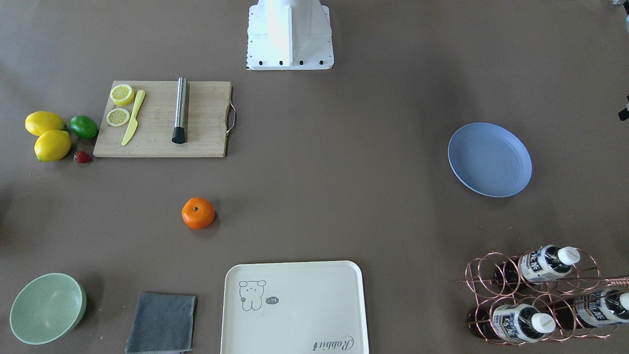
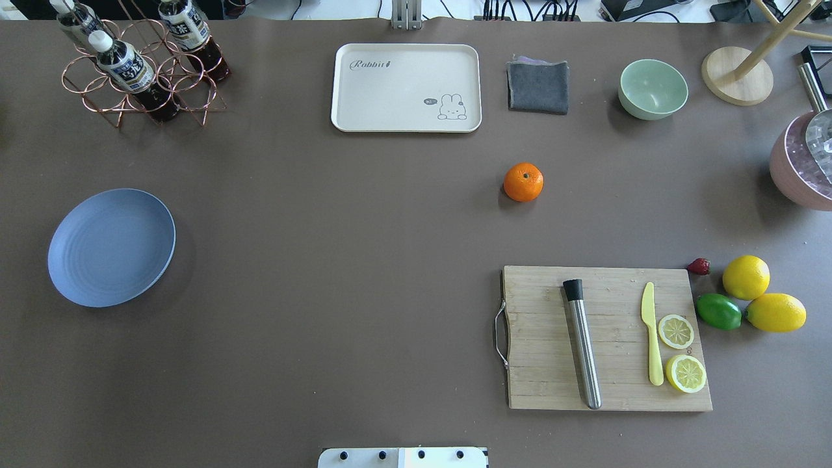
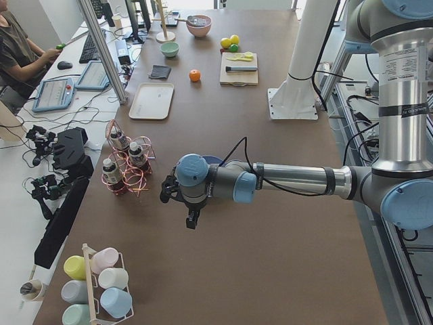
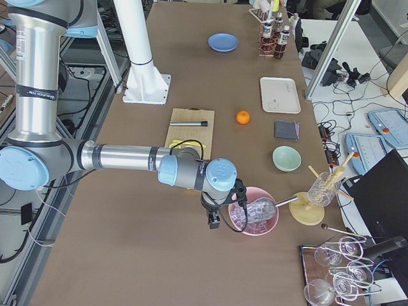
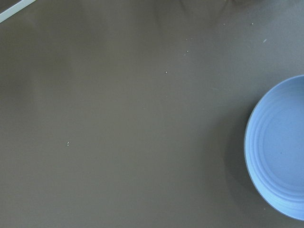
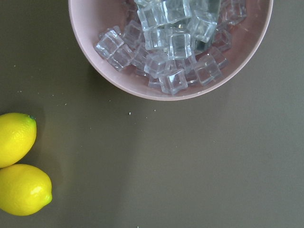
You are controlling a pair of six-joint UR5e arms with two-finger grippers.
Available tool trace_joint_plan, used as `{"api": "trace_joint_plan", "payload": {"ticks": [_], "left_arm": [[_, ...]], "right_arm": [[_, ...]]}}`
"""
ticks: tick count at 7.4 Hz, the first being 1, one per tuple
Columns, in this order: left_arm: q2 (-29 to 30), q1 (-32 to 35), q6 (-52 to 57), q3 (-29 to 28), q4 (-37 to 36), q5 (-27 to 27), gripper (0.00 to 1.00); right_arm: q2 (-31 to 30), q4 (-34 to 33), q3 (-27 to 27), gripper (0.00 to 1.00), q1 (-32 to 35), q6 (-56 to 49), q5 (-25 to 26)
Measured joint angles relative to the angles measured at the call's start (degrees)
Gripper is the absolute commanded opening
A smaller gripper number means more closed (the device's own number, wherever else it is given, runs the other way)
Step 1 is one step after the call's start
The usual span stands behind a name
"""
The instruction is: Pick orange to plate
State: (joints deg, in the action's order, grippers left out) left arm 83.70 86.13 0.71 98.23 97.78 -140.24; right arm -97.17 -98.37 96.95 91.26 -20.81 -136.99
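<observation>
The orange (image 1: 198, 213) (image 2: 523, 182) rests alone on the brown table, between the cream tray and the cutting board. The pale blue plate (image 1: 489, 160) (image 2: 111, 247) lies bare far off on the robot's left side; its edge fills the right of the left wrist view (image 5: 280, 152). My left gripper (image 3: 191, 220) hangs above the table near the plate, seen only in the exterior left view. My right gripper (image 4: 213, 220) hovers beside the pink ice bowl, far from the orange (image 4: 242, 116). I cannot tell whether either is open or shut.
A cutting board (image 2: 604, 338) carries a steel muddler, a yellow knife and lemon slices. Two lemons (image 2: 746, 277), a lime (image 2: 719, 311) and a strawberry sit beside it. A cream tray (image 2: 406, 88), grey cloth, mint bowl (image 2: 652, 88), pink ice bowl (image 6: 171, 47) and bottle rack (image 2: 140, 65) line the far edge.
</observation>
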Motion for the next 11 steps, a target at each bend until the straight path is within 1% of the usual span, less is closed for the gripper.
{"api": "trace_joint_plan", "payload": {"ticks": [2,5,8,9,11], "left_arm": [[0.16,-0.12,0.31,0.16,0.46,-0.06,0.98],[-0.02,-2.15,0.24,-0.82,3.14,0.42,0.98],[0.56,-2.4,-0.12,-0.77,4.94,0.46,0.98],[0.72,-2.39,-0.99,-0.66,4.82,0.41,0.97],[0.76,-2.38,-6.14,-0.1,4.76,0.56,0.98]], "right_arm": [[-0.22,0.02,-0.13,1.0,-0.05,0.02,-0.03],[-0.41,0.02,-0.34,1.0,-0.1,0.03,-0.05],[-0.39,0.02,-0.2,1.0,-0.11,0.07,-0.11],[-0.34,0.02,-0.24,1.0,-0.11,0.06,-0.08],[-0.05,0.04,-0.39,1.0,-0.29,0.06,0.09]]}}
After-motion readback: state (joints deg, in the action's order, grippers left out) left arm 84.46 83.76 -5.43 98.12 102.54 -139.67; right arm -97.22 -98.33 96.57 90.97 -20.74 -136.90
